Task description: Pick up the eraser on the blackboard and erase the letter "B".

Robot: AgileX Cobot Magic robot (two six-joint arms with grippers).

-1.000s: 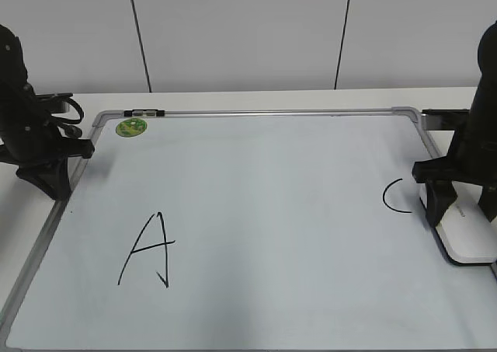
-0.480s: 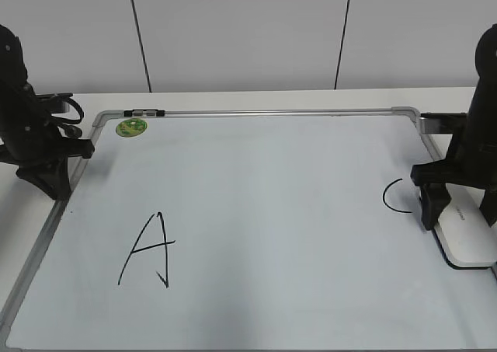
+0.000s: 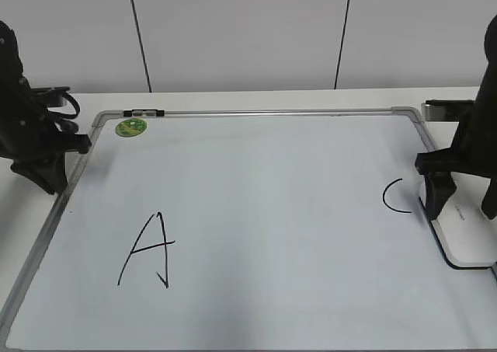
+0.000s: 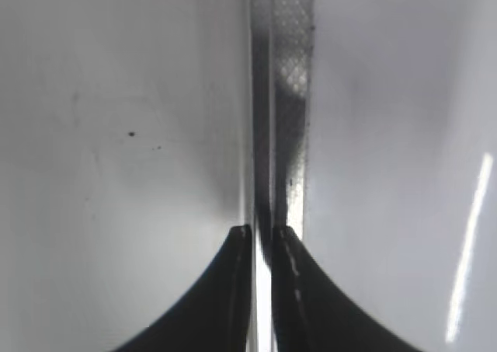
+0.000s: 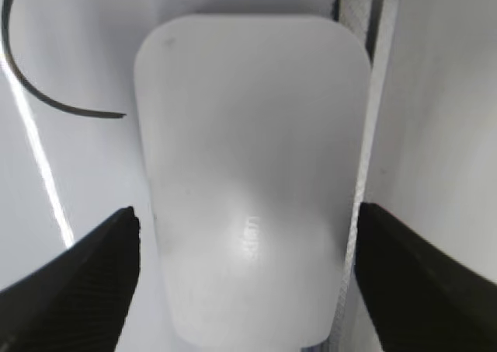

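Note:
The eraser point(image 3: 470, 239) is a white rounded block lying flat at the right edge of the blackboard point(image 3: 272, 189). My right gripper point(image 3: 463, 204) is open, one finger on each side of the eraser point(image 5: 248, 158), not touching it. In the right wrist view the gripper point(image 5: 245, 212) straddles the block. The letter "B" is not visible anywhere on the board. My left gripper point(image 3: 46, 177) is shut and empty over the board's left frame point(image 4: 291, 95); it shows in the left wrist view point(image 4: 264, 229).
A black "A" point(image 3: 147, 251) is at the lower left of the board and a black "C" point(image 3: 396, 196) sits just left of the eraser, also in the right wrist view point(image 5: 46, 95). A green sticker point(image 3: 131, 127) is at the far left corner.
My right gripper has shifted slightly up over the eraser. My left arm has moved a little up.

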